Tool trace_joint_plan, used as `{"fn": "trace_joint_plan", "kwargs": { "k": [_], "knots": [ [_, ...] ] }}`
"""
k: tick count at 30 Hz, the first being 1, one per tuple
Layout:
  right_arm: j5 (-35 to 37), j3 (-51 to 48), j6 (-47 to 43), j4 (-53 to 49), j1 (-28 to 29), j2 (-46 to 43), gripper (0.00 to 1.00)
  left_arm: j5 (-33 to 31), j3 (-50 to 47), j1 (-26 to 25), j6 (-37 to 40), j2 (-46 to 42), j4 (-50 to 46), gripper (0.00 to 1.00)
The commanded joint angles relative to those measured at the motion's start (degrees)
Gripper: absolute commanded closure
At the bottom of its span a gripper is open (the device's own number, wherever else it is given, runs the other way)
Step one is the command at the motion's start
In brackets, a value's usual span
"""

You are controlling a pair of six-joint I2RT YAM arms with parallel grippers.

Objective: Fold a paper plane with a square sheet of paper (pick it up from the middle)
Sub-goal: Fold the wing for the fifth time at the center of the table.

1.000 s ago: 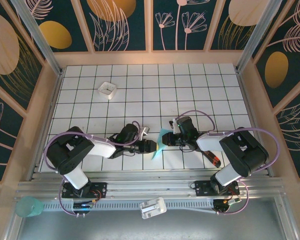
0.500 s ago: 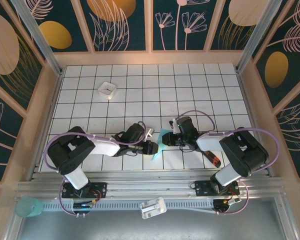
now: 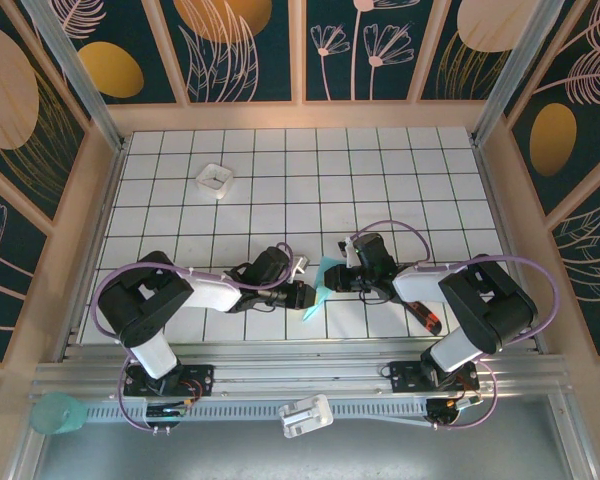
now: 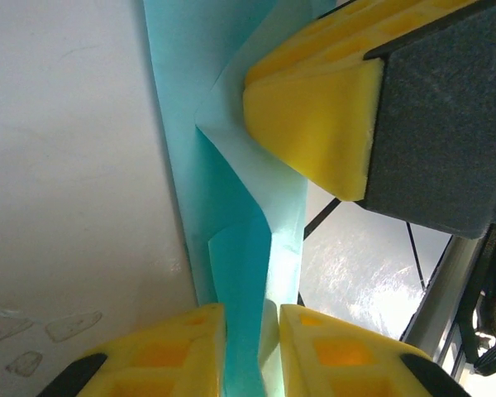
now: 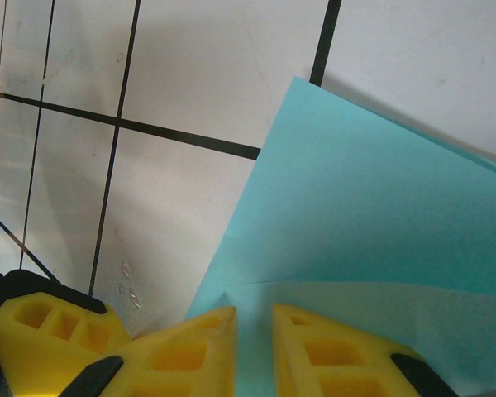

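Both arms held part-open jaws at the half-folded sheet of paper [image 3: 317, 284] low over the bench [image 3: 380, 170], near its front edge.

The sheet stood between the two wrists, just ahead of the arm bases, turquoise with layered creases showing in the left wrist view [image 4: 231, 207]. The left jaws were part open around a narrow folded strip of it, yellow fingers [image 4: 169, 351] either side. The right jaws were nearly together on the sheet's edge [image 5: 372, 223], and one right finger [image 4: 314, 116] lay against a creased flap. A small white tray [image 3: 214, 179] sat well apart at the far left. A red-and-black tool [image 3: 429, 318] lay beside the right arm [image 3: 480, 300].
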Motion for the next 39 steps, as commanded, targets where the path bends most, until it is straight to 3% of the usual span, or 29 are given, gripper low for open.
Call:
{"fn": "trace_joint_plan", "kwargs": {
  "k": [1,4,9,11,14,20,39],
  "knots": [
    [3.36,-0.4,-1.32,-3.46,0.08,0.85,0.81,0.12,-1.01,-0.8,0.8,-0.96,-2.71,0.71],
    [3.36,-0.44,-1.15,-3.43,0.13,1.01,0.81,-1.89,-1.96,-0.85,1.51,-4.66,-1.97,0.64],
    [3.54,-0.42,-1.13,-3.51,0.09,1.01,0.81,-4.11,-3.26,-1.65,2.2,-11.19,-2.5,0.62],
    [3.67,-0.44,-1.14,-3.74,0.07,1.11,0.81,-5.59,-3.65,-2.85,2.68,-14.19,-3.19,0.64],
    [3.67,-0.39,-1.14,-3.65,0.12,1.11,0.81,-4.96,-3.92,-4.68,3.17,-16.93,-3.53,0.75],
    [3.65,-0.35,-1.23,-3.57,0.06,1.2,0.81,1.25,-0.2,-6.34,2.7,-11.19,-5.94,0.88],
    [3.86,-0.35,-1.14,-3.94,0.11,0.94,0.81,-0.83,3.8,-5.94,3.85,-3.03,-10.53,0.91]
  ]
}}
